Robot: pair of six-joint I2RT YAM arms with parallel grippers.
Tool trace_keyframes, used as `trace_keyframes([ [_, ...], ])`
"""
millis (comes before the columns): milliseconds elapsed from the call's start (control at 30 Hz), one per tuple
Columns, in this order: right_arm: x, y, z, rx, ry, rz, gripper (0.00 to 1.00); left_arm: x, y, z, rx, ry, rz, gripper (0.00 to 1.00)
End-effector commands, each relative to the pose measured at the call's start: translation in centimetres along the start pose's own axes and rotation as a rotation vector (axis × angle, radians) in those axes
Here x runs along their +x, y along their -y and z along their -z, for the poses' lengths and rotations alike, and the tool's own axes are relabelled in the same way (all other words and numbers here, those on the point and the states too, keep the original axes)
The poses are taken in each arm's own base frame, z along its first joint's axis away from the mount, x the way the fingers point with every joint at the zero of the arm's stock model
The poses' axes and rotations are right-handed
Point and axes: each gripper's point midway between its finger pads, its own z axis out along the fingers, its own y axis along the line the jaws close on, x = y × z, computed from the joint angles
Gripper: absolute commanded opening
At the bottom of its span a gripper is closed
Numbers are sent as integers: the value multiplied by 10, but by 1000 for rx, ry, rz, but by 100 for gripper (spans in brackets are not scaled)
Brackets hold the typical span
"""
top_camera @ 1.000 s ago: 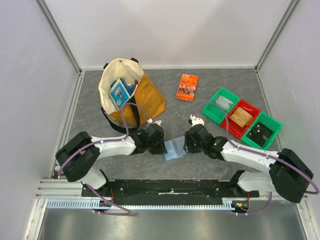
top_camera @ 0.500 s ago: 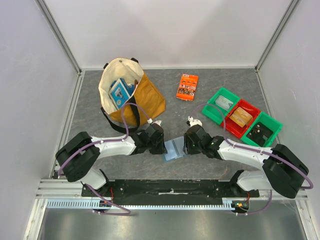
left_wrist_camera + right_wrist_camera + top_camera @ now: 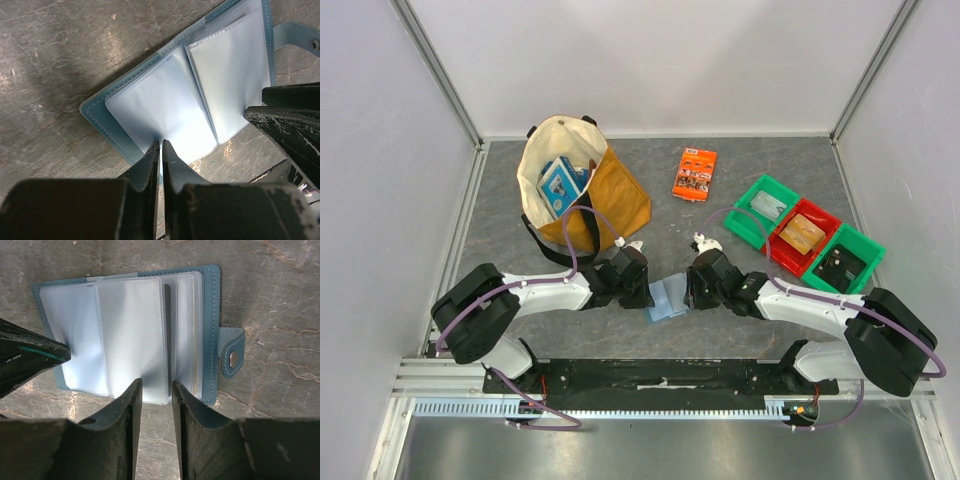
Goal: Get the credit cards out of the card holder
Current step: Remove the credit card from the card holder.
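Beneath all the fingers, desk (image 3: 770, 155): grey and mottled.
card holder (image 3: 669, 298): laid open flat between the two pairs of fingers, clear pockets upward.
left fingers (image 3: 160, 150): clenched on the near edge of a clear pocket.
right fingers (image 3: 156, 385): parted, set astride the lower edge of another pocket leaf.
closing tab (image 3: 231, 357): seen flat on the desk, just right of the right fingers' tips.

Right gripper (image 3: 155, 385) edged left over the card holder (image 3: 125, 315), fingers (image 3: 130, 415) narrowing
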Motion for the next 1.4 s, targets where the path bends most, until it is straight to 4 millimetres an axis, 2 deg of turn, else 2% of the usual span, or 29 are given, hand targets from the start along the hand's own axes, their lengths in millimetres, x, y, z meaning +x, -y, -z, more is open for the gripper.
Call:
trace_keyframes([
  [0, -27, -30, 8, -109, 60, 5, 37, 2, 0, 1, 6, -2, -17, 10],
  [200, -43, -45, 20, -161, 97, 15, 38, 3, 0, 1, 6, -4, -15, 10],
  [367, -45, -60, 28, -229, 88, 44, 39, 2, 0, 1, 7, -1, -16, 10],
  [600, -29, -88, 14, -347, 21, 91, 42, -3, 2, 8, 24, 36, 3, 11],
  [700, -16, -102, 6, -383, -27, 117, 43, -7, 3, 17, 43, 73, 20, 12],
  [833, -5, -109, -5, -383, -77, 146, 48, -19, -5, 33, 33, 175, 69, 15],
  [967, -9, -105, -4, -357, -57, 157, 49, -30, -4, 55, 59, 265, 108, 18],
  [1133, -39, -76, 10, -223, 55, 169, 49, -43, 20, 70, 142, 287, 96, 20],
  [1233, -50, -46, 13, -166, 81, 109, 46, -49, 41, 70, 197, 267, 88, 21],
  [1300, -51, -32, 13, -151, 80, 75, 45, -55, 56, 68, 235, 257, 85, 21],
  [1367, -50, -18, 11, -131, 76, 54, 43, -55, 62, 61, 237, 231, 83, 21],
])
